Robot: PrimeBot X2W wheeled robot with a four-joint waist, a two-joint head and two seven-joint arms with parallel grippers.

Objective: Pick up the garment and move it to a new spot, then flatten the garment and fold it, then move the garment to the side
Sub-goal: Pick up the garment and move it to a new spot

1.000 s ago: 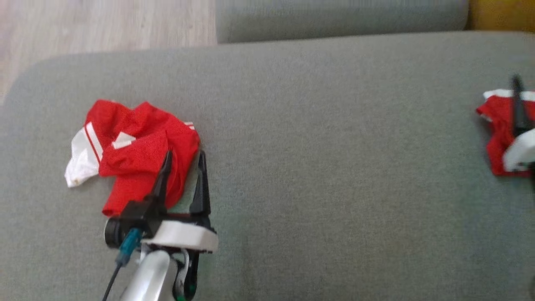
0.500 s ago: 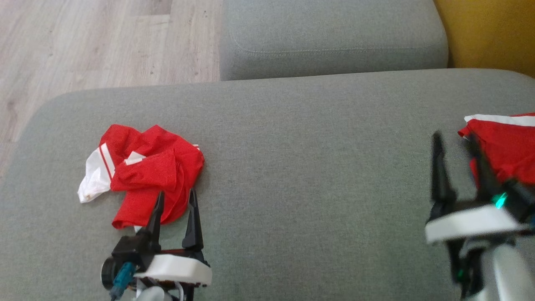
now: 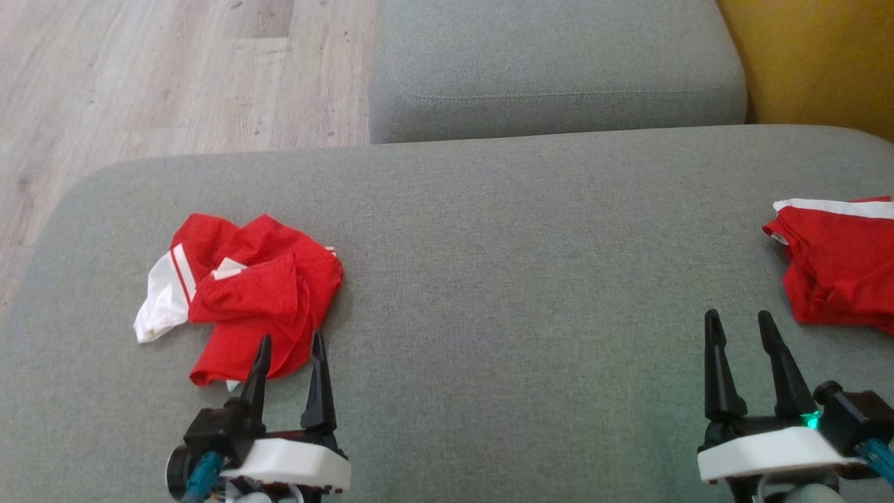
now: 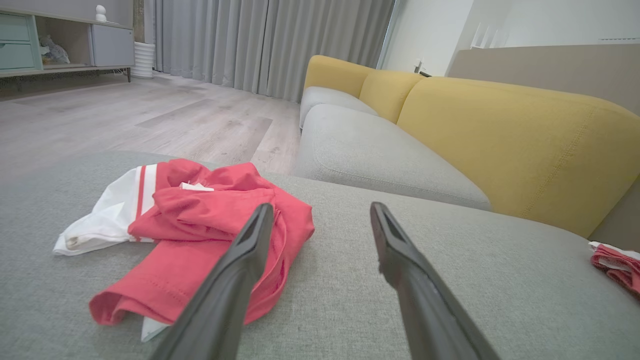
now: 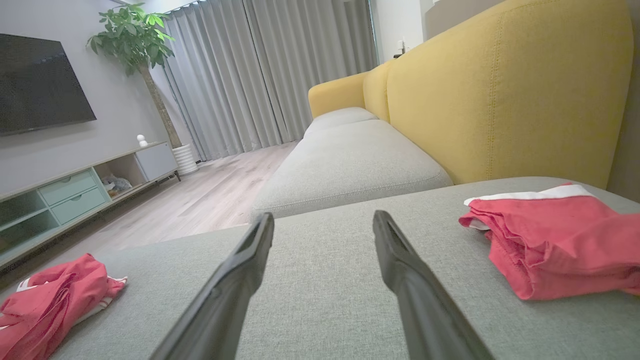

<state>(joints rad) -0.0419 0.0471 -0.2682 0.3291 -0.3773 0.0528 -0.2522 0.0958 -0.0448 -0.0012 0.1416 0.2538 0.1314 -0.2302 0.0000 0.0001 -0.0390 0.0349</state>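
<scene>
A crumpled red garment (image 3: 258,293) with white trim lies on the left of the grey cushion (image 3: 503,279); it also shows in the left wrist view (image 4: 200,215) and the right wrist view (image 5: 55,295). My left gripper (image 3: 291,337) stands open at its near edge, holding nothing; in its own view (image 4: 321,207) the left finger overlaps the cloth. A second red garment (image 3: 838,265), folded, rests at the right edge (image 5: 555,240). My right gripper (image 3: 738,315) is open and empty, near and left of that pile (image 5: 322,215).
Behind the cushion sits another grey seat (image 3: 559,63) with a yellow backrest (image 3: 810,63). Wooden floor (image 3: 160,77) lies beyond the cushion's rounded left corner. Bare grey fabric spans the stretch between the two garments.
The camera has tilted. My left gripper has drawn back from the crumpled garment to its near edge. My right gripper has come off the folded garment and now sits nearer, to its left.
</scene>
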